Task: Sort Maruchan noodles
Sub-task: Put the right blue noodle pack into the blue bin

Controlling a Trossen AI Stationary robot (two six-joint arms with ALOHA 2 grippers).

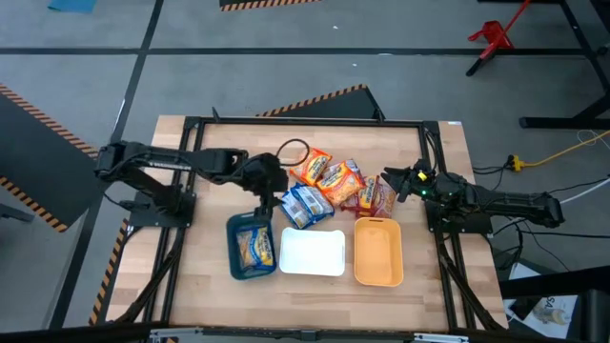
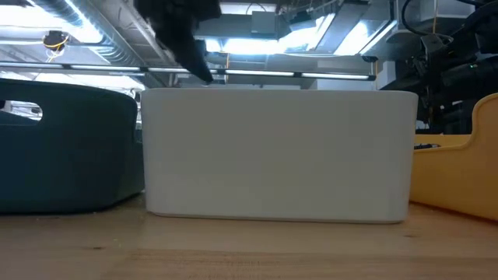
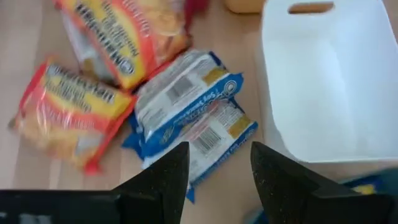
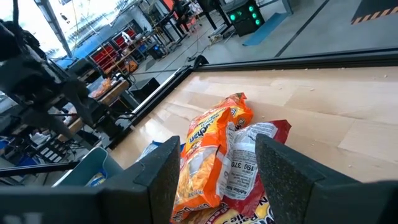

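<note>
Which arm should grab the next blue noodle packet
Left, probably. The left gripper hangs open right over the two blue packets, beside the teal tray. The right gripper sits by the red packets.

High view looks straight down; low view sits level, tight against the white tray (image 2: pixel 276 152); both wrist views share the noodle packets (image 3: pixel 186 118)
</note>
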